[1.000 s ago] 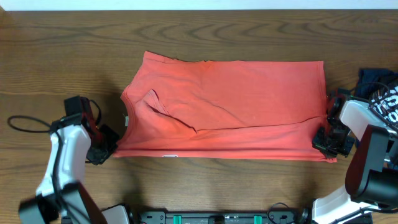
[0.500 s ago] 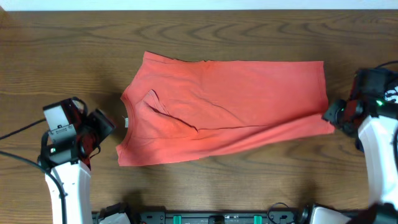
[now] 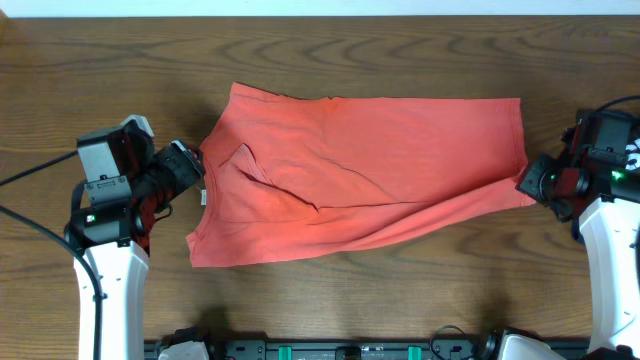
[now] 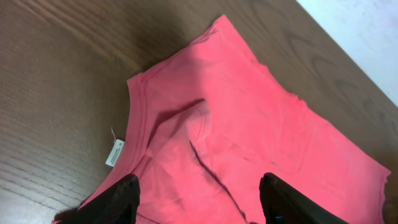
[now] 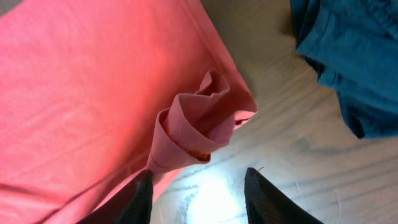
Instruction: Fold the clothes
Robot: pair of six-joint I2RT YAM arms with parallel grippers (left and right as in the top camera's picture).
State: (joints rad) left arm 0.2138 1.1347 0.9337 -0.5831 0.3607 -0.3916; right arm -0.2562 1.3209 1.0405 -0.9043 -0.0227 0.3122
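You can read nothing legible here. The only label you have in view is the white neck tag (image 4: pixel 115 152) of the red-orange T-shirt (image 4: pixel 249 137). In the left wrist view it sticks out from the collar and lies on the wood. It carries faint grey print, but the lines are too small and blurred for you to make out a word, a brand or a size. From overhead, the same tag shows you only a small pale fleck at the neckline.

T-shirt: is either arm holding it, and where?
Nothing held: left fingers open by the T-shirt collar; right fingers open, just short of its rolled hem corner.
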